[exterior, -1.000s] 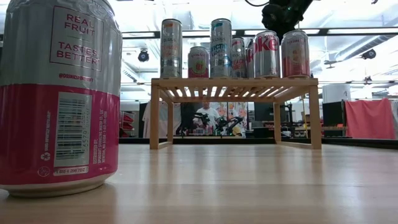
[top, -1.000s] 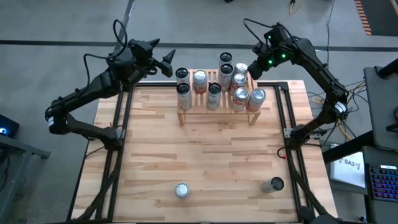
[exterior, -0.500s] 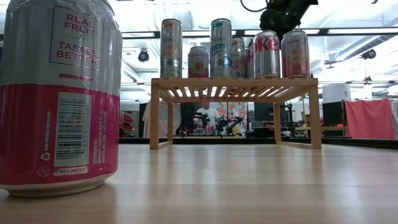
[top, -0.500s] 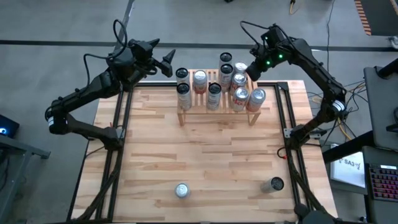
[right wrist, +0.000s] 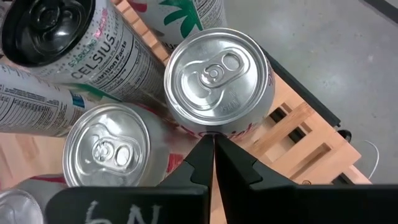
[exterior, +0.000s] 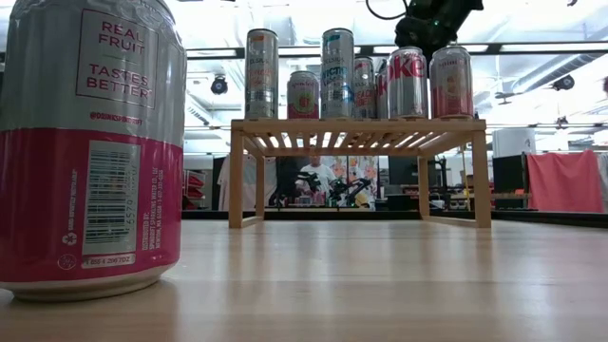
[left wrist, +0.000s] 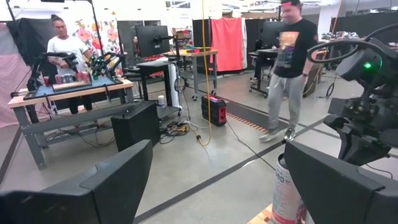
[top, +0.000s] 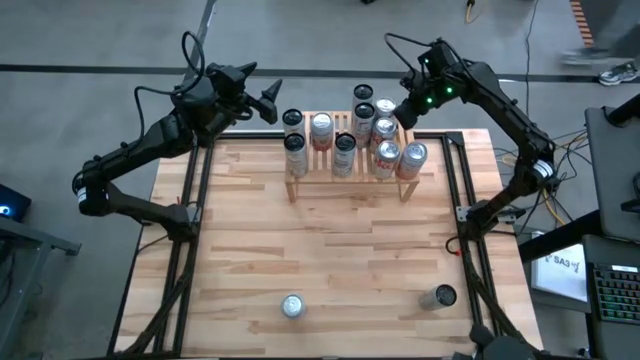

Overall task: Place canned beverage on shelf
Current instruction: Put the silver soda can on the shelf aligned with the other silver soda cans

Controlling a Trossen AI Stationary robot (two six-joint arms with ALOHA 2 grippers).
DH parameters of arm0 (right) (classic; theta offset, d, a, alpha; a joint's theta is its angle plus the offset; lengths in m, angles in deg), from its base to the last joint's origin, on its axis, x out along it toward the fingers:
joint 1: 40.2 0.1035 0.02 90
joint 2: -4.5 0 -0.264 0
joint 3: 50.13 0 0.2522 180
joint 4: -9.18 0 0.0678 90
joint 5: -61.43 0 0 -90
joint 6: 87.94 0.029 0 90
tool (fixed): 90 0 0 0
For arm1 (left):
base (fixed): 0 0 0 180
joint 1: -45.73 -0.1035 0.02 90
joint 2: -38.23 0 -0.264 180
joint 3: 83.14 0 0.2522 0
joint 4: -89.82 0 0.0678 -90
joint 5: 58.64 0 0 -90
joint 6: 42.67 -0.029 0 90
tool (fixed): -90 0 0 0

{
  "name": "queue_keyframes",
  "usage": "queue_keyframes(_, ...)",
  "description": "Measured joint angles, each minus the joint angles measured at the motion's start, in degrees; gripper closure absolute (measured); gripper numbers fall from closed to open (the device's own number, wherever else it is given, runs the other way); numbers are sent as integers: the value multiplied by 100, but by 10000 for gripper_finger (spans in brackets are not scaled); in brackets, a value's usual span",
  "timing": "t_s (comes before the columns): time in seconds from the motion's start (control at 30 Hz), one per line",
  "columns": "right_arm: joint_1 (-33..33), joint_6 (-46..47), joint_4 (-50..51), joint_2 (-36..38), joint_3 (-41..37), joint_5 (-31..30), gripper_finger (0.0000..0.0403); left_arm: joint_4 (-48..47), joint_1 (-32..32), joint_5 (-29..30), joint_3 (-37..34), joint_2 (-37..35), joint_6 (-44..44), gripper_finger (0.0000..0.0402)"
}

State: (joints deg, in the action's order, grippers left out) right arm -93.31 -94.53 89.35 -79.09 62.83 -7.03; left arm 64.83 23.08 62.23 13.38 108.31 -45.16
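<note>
The right tool (right wrist: 213, 144) hangs above the far right end of the shelf (top: 350, 182), its two fingers pressed together with nothing between them. In the right wrist view the closed tips sit just at the near rim of a silver-topped can (right wrist: 219, 73), over the gap between it and a neighbouring silver-topped can (right wrist: 106, 148); whether the tips touch the rim cannot be told. A tall Celsius can (right wrist: 68, 46) leans into that view beside them.

The shelf stands at the far edge of the table (top: 330, 260), centred between the two arms, and carries a cluster of cans packed close, some touching. In the low view the right arm shows dark above the rightmost pink can (exterior: 451, 83) on the shelf top.

The left tool (top: 268, 98) is held off the table's far left corner, just beyond the shelf's left end, with its fingers spread wide and empty; its wrist view looks out over the floor toward people in the room.

Two cans stand on the near part of the table, well apart from the shelf: a pink-and-silver one (top: 292, 306) near the middle of the near edge and a dark-topped one (top: 441, 296) toward the near right corner. The broad wooden stretch between them and the shelf is open.
</note>
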Motion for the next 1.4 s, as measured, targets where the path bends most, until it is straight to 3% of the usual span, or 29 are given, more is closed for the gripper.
queue_keyframes(0.4, -17, -5, -7, 85, 234, 103, 394, 7, 0, 0, 0, 0, 14, 51)
queue_keyframes(0.73, -42, 125, -1456, -187, 262, -35, 394, 11, 0, 0, 0, 0, 52, 51)
queue_keyframes(1.4, -39, 60, -1170, -433, 195, -36, 394, 9, 0, 0, 0, 0, 46, 51)
